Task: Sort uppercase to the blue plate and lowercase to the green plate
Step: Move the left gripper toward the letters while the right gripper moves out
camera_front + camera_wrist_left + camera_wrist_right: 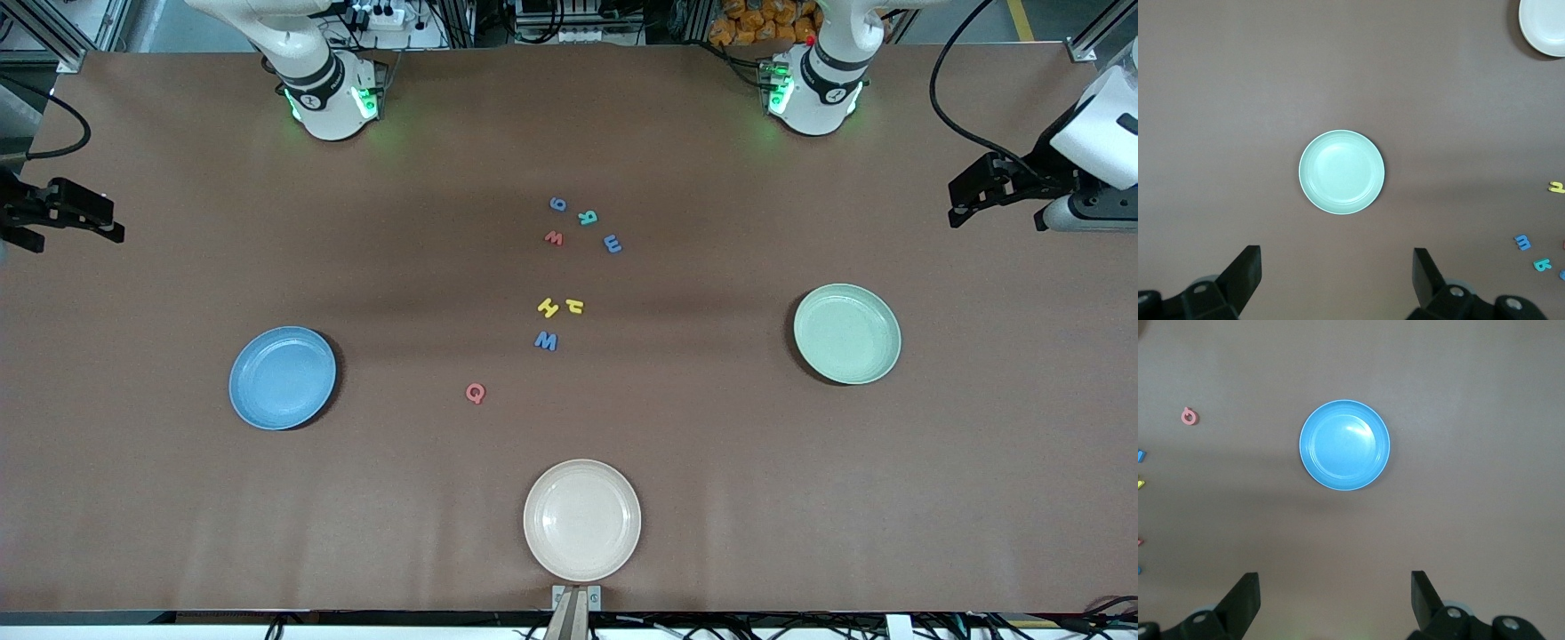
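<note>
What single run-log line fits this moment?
letters: unsorted mid-table | blue plate, green plate: empty | left gripper, right gripper: open, waiting

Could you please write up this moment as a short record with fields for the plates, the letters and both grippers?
blue plate: empty, toward the right arm's end
green plate: empty, toward the left arm's end
cream plate: empty, nearest the front camera
letters: all eight on the table mid-way, none sorted; pink-red Q lies nearest the blue plate
left gripper: open, high above the green plate
right gripper: open, high above the blue plate
</note>
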You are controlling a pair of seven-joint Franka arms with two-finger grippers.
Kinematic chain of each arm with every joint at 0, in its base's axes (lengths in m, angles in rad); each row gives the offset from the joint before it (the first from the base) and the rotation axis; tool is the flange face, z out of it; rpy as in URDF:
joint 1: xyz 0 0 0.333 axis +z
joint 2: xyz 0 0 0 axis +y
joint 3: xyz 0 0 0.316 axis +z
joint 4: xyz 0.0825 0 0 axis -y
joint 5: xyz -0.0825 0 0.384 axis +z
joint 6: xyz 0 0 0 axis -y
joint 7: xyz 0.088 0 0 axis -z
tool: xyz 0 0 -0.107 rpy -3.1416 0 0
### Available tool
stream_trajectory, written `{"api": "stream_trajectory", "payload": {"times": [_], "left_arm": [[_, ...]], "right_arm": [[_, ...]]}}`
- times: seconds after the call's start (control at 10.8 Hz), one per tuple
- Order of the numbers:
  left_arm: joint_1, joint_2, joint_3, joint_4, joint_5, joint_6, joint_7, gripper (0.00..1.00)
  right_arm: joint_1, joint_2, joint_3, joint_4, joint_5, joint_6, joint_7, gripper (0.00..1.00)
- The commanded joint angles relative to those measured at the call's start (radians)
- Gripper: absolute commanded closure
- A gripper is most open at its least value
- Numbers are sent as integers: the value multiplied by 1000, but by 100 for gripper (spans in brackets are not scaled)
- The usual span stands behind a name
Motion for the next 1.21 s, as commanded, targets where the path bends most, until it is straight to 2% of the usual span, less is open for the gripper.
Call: {"api": "stream_trajectory", "payload": {"times": [0.0, 0.37, 0.93, 1.11], "left_arm": [[3, -13, -1, 12, -8, -20, 13, 0], [-1, -5, -3, -1, 4, -23, 25, 0], [-12, 28, -65, -42, -8, -8, 16, 0], [-27, 68, -151, -59, -8, 27, -36, 0]], "right_arm": [[0, -5, 1, -2, -7, 1, -11, 0], [0, -5, 1, -2, -7, 1, -11, 0], [-6, -8, 1, 8, -7, -9, -8, 0], [5, -11, 7, 11, -16, -9, -3, 0]]}}
